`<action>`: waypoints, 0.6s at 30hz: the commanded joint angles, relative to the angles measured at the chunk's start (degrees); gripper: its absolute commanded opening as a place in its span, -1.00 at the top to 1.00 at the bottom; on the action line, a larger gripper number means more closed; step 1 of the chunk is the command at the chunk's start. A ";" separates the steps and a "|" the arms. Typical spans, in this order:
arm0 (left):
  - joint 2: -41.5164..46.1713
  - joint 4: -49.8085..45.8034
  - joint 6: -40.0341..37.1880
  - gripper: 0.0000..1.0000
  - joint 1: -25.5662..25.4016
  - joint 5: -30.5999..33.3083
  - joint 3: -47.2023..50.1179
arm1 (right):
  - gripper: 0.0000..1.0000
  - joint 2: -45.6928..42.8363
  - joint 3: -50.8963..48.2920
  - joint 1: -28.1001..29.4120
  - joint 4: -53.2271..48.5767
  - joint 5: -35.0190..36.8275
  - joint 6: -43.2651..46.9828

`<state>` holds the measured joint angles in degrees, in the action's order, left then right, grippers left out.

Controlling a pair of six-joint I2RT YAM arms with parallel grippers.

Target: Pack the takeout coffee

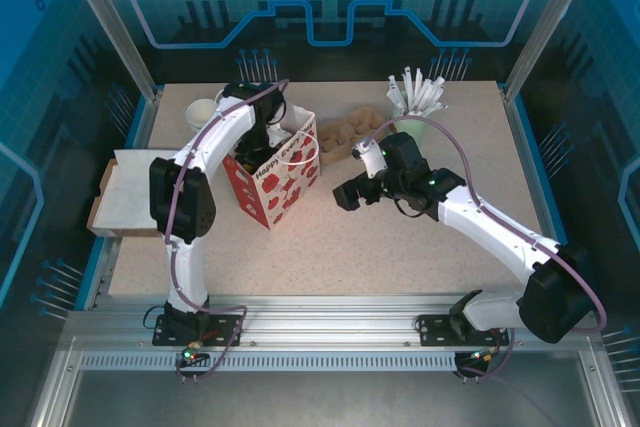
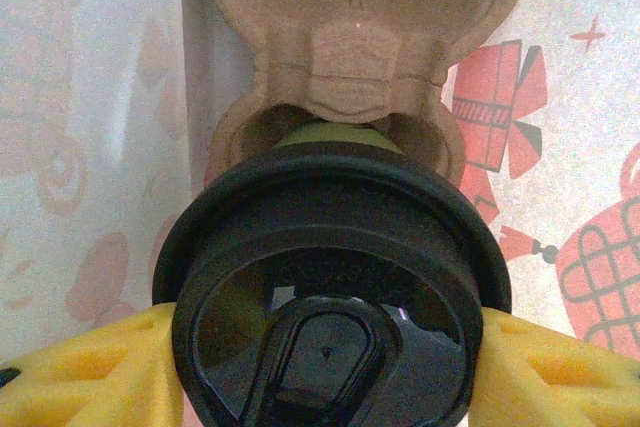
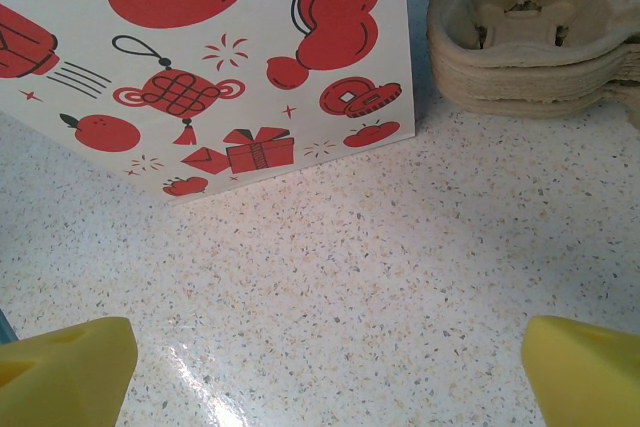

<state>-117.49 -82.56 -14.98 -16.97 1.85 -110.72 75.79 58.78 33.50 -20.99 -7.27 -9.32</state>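
Note:
The takeout coffee shows in the left wrist view as a black round lid (image 2: 330, 287) over an olive-green cup wall (image 2: 325, 134). My left gripper (image 2: 325, 367) is shut on it, a yellow finger (image 2: 90, 367) pressed against each side of the lid. The cup hangs inside the red-and-white bag (image 1: 285, 172), its lower end at a well of a brown pulp carrier (image 2: 350, 47) in the bag. From above, the left gripper (image 1: 262, 137) reaches down into the bag's open top. My right gripper (image 1: 347, 195) stands open and empty just right of the bag (image 3: 220, 57), raised well over the table.
A stack of pulp carriers (image 1: 345, 137) (image 3: 540, 37) lies behind the bag's right corner. A mint cup of white sticks (image 1: 413, 107) stands at the back right, a white cup (image 1: 200, 112) at the back left. A flat cardboard piece (image 1: 125, 192) overhangs the left edge.

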 commanded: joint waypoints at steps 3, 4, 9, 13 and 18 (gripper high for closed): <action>-3.70 1.78 0.67 0.20 0.45 -1.09 2.86 | -1.00 0.24 0.78 1.08 -0.23 0.50 0.71; -3.84 1.80 0.75 0.20 0.45 -1.08 2.85 | -1.00 0.34 0.91 1.12 -0.30 0.41 0.64; -4.62 2.61 0.93 0.20 0.45 -0.97 3.20 | -1.00 0.52 1.02 1.21 -0.28 0.31 0.69; -5.96 3.99 1.23 0.20 0.45 -0.55 4.37 | -1.00 0.49 0.92 1.30 -0.28 0.32 0.68; -8.45 6.26 1.98 0.18 0.20 -0.88 5.64 | -1.00 0.55 0.88 1.35 -0.36 0.32 0.70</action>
<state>-118.19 -81.49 -14.72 -16.97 1.83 -109.75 75.79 58.78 33.85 -20.99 -7.27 -9.32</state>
